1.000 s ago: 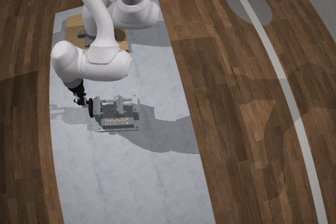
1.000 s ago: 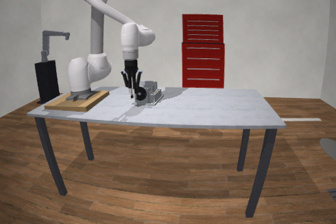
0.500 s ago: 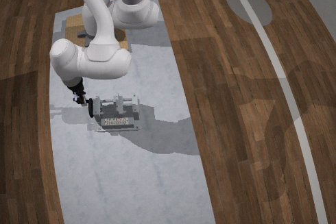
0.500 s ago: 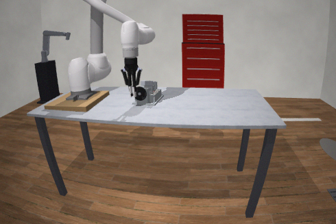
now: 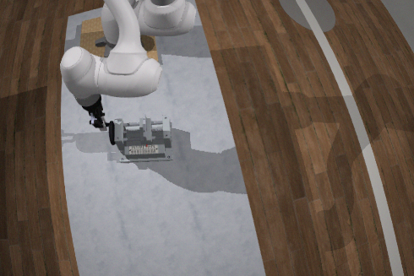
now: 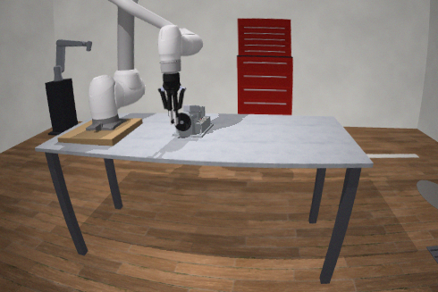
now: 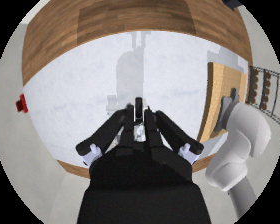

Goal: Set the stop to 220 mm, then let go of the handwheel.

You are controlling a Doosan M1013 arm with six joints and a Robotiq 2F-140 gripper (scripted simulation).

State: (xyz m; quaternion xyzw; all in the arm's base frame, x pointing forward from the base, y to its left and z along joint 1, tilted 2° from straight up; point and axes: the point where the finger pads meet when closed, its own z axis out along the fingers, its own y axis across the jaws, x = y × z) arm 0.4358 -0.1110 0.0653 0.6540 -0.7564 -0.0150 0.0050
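Note:
A small grey stop fixture [image 5: 145, 139] [image 6: 198, 123] stands on the table, with two rails, an upright stop block [image 5: 146, 126] and a scale strip [image 5: 145, 149] on its front. A black handwheel [image 5: 111, 132] [image 6: 182, 122] sits on its left end. My gripper [image 5: 100, 124] [image 6: 172, 118] [image 7: 138, 103] points straight down just left of the wheel. It is shut on the wheel's small crank handle, which shows as a pale stub between the fingertips in the wrist view. The scale's numbers are too small to read.
The arm's base stands on a wooden board [image 5: 90, 29] [image 6: 105, 134] at the table's [image 5: 148, 219] [image 6: 268, 138] far left end. A black box with a grey stand [image 6: 60, 104] is beside it. A red tool cabinet [image 6: 265, 66] stands behind the table.

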